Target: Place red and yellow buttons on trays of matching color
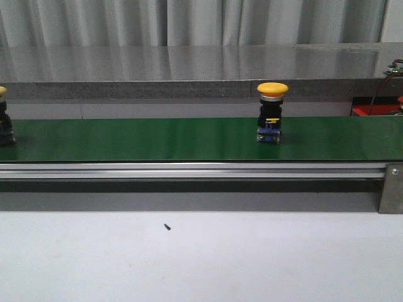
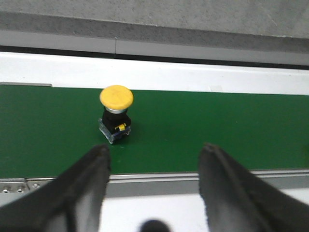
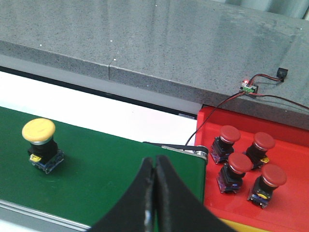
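Note:
A yellow button (image 1: 272, 113) stands upright on the green belt (image 1: 157, 138), right of centre. A second yellow button (image 1: 3, 123) is cut off by the left edge. Neither gripper shows in the front view. In the left wrist view my left gripper (image 2: 155, 149) is open and empty over the belt's near rail, with a yellow button (image 2: 116, 113) beyond its left finger (image 2: 91, 179). My right gripper (image 3: 154, 162) is shut on nothing above the belt, apart from a yellow button (image 3: 39, 145). The red tray (image 3: 289, 203) holds several red buttons (image 3: 240, 169). A yellow strip (image 3: 236, 226) shows below it.
A grey stone ledge (image 1: 189, 66) runs behind the belt. An aluminium rail (image 1: 189, 170) fronts it, with a bracket (image 1: 390, 189) at the right. A small circuit board with wires (image 3: 251, 89) lies on the ledge above the red tray. White tabletop (image 1: 189, 258) lies in front.

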